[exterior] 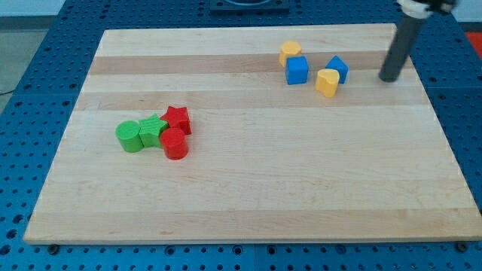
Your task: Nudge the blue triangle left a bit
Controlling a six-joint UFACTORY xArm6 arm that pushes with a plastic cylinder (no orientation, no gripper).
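Observation:
The blue triangle (pixel 338 67) sits near the view's top right on the wooden board (pixel 248 188). A yellow heart-like block (pixel 327 82) touches its lower left side. A blue cube (pixel 297 70) stands to their left, with a yellow block (pixel 290 52) just above it. My tip (pixel 389 77) rests on the board to the right of the blue triangle, a clear gap apart. The dark rod rises from it toward the view's top right.
A cluster lies at the view's left: a green cylinder (pixel 129 136), a green star (pixel 153 130), a red star (pixel 178 119) and a red cylinder (pixel 175 144). Blue perforated table surrounds the board.

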